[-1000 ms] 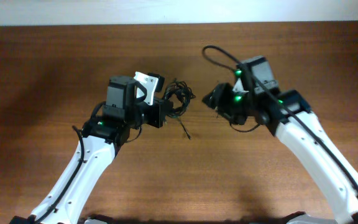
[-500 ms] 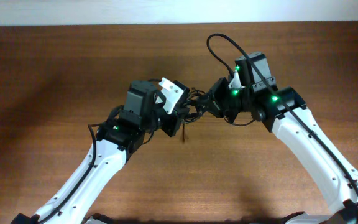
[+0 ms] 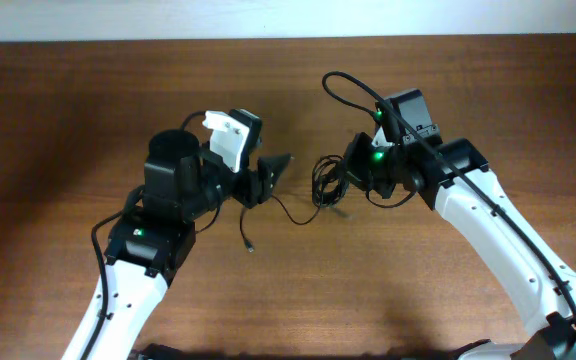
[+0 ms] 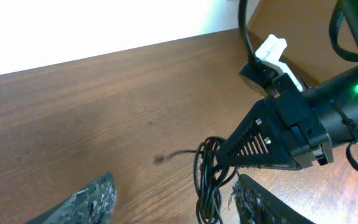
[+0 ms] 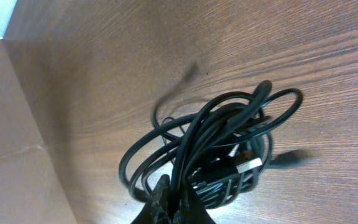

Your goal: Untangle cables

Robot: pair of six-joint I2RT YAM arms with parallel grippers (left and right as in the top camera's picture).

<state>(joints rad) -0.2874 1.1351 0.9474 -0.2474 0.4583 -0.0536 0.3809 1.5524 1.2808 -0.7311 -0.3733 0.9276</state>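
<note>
The right jaws clamp the knotted cables; the left jaws stand apart. The pulling-apart step seems in hand: next, the left must catch the trailing wire and draw it free.

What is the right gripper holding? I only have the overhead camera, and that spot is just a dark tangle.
Observer: The right wrist view shows the right gripper shut on several strands of the cables, which are coiled in one loose bundle.
Operator: Any plugs visible?
Observer: One metallic plug sits inside the bundle, near its edge.
Operator: And the left gripper?
Observer: The left wrist view shows the left gripper open, with its fingers spread wide and not closed on anything.
</note>
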